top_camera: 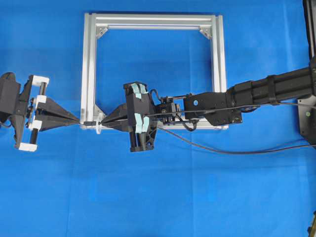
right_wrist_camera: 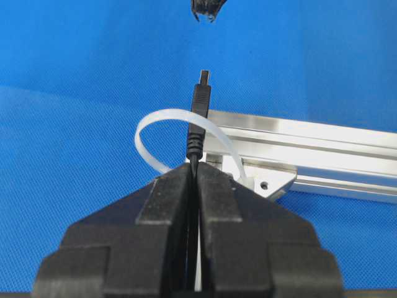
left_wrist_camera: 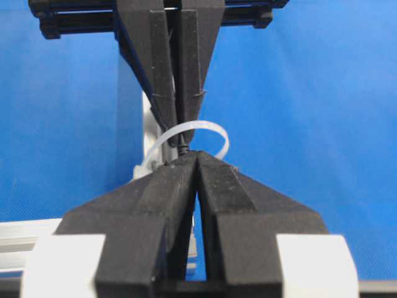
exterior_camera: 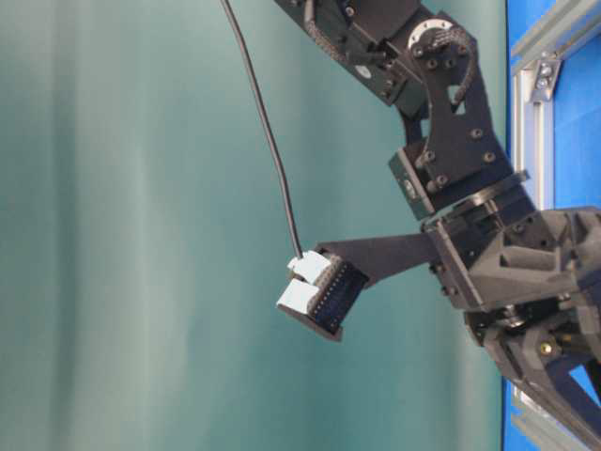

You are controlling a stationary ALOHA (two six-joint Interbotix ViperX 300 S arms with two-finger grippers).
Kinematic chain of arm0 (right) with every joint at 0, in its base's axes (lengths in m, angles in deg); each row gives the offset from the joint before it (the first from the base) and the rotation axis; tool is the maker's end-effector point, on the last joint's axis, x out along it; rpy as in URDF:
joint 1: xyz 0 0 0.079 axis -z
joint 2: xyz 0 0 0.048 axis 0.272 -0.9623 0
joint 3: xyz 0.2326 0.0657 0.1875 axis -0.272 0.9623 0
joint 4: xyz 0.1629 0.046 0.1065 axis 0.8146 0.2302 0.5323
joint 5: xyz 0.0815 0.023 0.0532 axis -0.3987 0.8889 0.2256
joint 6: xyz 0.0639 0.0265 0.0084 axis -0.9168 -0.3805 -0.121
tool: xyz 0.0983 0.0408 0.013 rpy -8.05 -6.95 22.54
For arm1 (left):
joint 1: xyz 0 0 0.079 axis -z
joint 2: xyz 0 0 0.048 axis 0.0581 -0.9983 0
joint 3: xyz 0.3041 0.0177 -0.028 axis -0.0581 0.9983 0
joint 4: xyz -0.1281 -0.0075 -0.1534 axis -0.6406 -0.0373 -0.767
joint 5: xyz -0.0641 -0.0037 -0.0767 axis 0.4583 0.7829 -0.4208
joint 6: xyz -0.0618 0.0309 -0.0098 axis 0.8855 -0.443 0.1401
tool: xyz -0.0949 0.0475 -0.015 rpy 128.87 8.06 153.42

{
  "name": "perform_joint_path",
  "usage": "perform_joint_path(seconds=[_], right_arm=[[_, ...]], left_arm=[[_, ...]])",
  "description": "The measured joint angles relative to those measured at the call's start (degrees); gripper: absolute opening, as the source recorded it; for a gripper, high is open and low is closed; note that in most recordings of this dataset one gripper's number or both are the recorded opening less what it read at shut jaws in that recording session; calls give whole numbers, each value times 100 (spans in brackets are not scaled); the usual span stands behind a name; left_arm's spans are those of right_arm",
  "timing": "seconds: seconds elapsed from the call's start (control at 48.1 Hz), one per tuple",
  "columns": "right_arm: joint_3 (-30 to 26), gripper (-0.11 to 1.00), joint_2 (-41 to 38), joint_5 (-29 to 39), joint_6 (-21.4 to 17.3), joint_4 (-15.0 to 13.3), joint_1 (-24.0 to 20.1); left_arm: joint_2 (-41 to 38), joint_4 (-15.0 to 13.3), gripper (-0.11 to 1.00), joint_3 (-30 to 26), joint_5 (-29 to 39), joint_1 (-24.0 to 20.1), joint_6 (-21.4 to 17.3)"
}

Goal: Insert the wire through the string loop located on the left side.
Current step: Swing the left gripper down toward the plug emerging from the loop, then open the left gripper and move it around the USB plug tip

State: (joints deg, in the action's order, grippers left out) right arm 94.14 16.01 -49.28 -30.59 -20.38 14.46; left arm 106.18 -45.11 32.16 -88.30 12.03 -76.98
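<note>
Blue cloth covers the tabletop [top_camera: 158, 197], on which a silver aluminium frame [top_camera: 89, 69] lies flat.

Right claw [right_wrist_camera: 195, 169]: jaws pressed together on the wire [right_wrist_camera: 200, 115], gripping it just behind the plug. The plug projects forward from the fingertips, and its tip has passed under the arch of the string loop [right_wrist_camera: 186, 121]. The loop stands up at the frame's lower left corner, seen in the overhead view as a small whitish ring [top_camera: 98, 123].

Left claw [left_wrist_camera: 189, 155]: jaws drawn nearly together, holding nothing that can be seen. It faces the right claw from the opposite side of the loop, fingertips close to the loop and almost meeting those of the right claw.

Governing relation: the wire's long axis runs along the line joining the two claws, roughly square to the plane of the loop. The plug end points toward the left claw, which is the nearer one to the emerging tip.

Judgement: insertion is partly accomplished. A handover would require the left jaws to widen first. Risk: the loop is light and may deflect if brushed.
</note>
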Motion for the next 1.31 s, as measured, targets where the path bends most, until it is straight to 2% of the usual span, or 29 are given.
perform_joint_path(seconds=[0.083,0.25,0.312,0.354,0.665,1.061,1.31], right_arm=[[0,0,0,0,0,0,9],[0,0,0,0,9,0,0],[0,0,0,0,0,-9,9],[0,0,-9,0,9,0,9],[0,0,0,0,0,0,0],[0,0,0,-26,0,0,9],[0,0,0,-26,0,0,9]], left_arm=[[0,9,21,0,9,9,62],[0,9,72,-9,35,0,105],[0,0,86,-18,35,9,105],[-9,0,91,-26,35,9,105],[-202,0,89,-141,132,9,105],[-1573,0,88,-650,132,9,62],[-1600,9,88,-668,123,9,53]])
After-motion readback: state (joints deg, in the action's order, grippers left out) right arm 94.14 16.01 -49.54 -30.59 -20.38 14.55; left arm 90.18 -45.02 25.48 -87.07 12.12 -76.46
